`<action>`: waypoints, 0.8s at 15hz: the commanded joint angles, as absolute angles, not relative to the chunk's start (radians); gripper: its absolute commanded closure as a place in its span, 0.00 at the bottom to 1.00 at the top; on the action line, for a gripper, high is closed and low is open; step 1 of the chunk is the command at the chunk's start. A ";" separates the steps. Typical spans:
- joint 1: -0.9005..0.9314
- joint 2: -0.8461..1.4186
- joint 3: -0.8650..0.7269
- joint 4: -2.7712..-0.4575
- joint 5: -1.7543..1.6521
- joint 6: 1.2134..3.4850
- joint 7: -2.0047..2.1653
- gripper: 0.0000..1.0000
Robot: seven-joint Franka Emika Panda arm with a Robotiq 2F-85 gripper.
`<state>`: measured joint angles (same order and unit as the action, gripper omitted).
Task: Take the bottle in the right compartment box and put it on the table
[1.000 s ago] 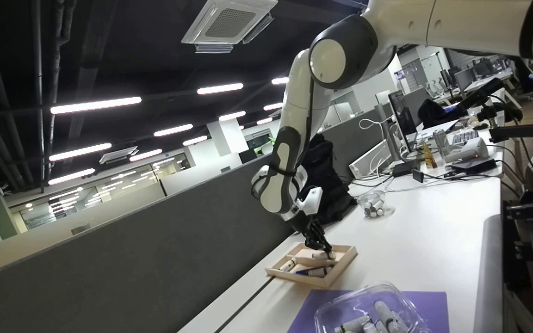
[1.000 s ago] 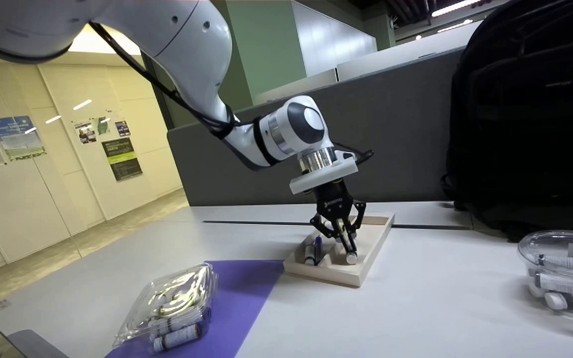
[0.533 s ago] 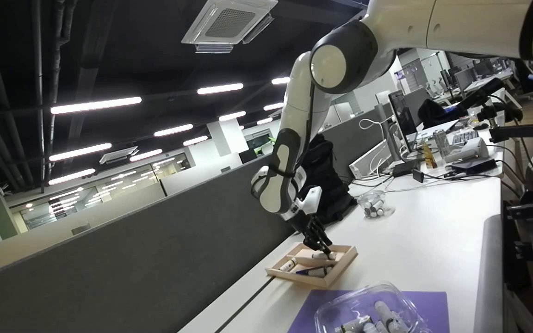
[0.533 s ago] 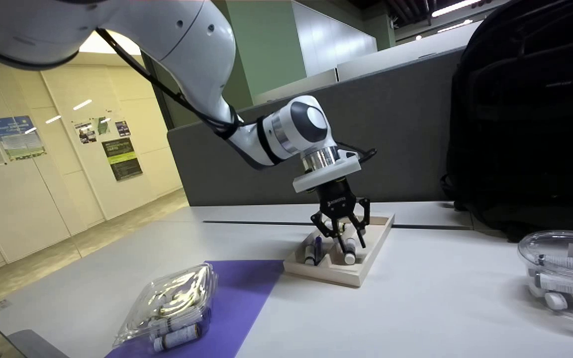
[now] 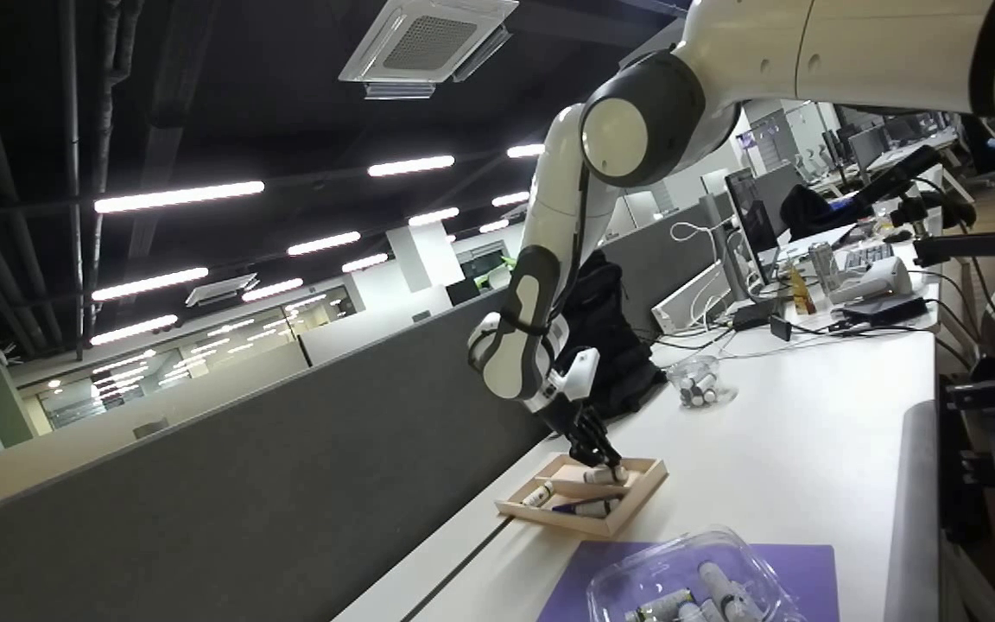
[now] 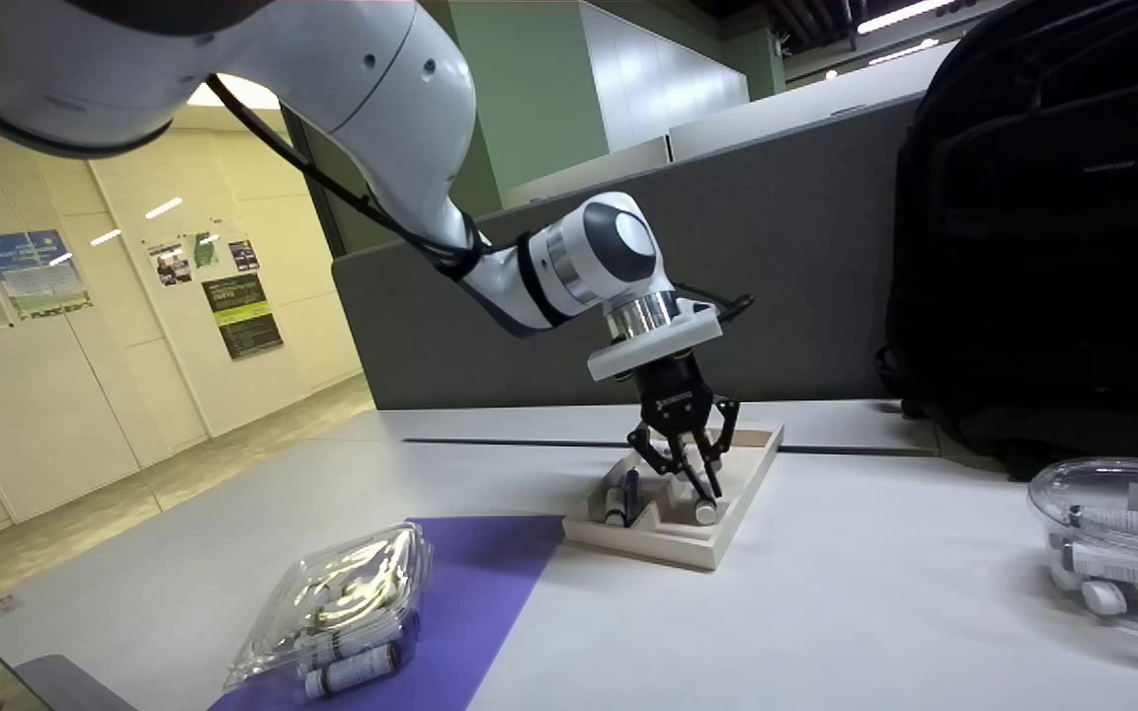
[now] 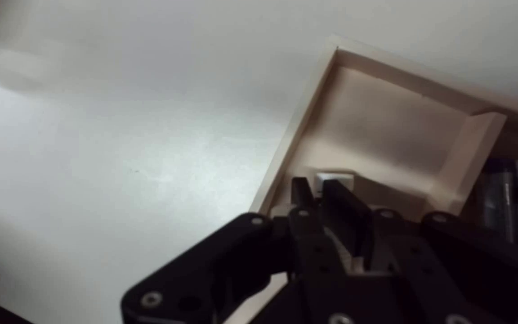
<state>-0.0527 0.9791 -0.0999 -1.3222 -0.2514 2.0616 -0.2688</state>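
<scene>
The light-wood compartment box (image 6: 628, 546) stands on the white table (image 6: 826, 583) and shows in all views. A white-capped bottle (image 6: 705, 512) lies in its right compartment; it also shows in an exterior view (image 5: 605, 475) and the wrist view (image 7: 348, 181). My gripper (image 6: 709, 491) points down into that compartment, its fingers close together with the bottle between them near the cap. In the wrist view the gripper (image 7: 316, 184) hides much of the bottle and the picture is blurred. The bottle still lies low inside the box.
A blue pen (image 6: 632, 494) and another bottle (image 6: 614, 502) lie in the neighbouring compartment. A third bottle (image 5: 538, 493) lies at the far end. A clear clamshell container (image 6: 273, 602) stands on the purple mat (image 6: 505, 563). A round tub (image 6: 1117, 494), black backpack (image 6: 1043, 247) and partition (image 6: 776, 247) stand around.
The fingers were close together a second ago and apart astride the bottle half a second ago. They have closed in again, and the bottle has shifted slightly with them.
</scene>
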 commanded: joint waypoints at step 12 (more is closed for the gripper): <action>-0.043 1.028 -0.054 -1.248 -0.261 2.007 -0.312 0.08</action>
<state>-0.0417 0.9988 -0.0640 -1.2929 -0.2576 2.0293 -0.2991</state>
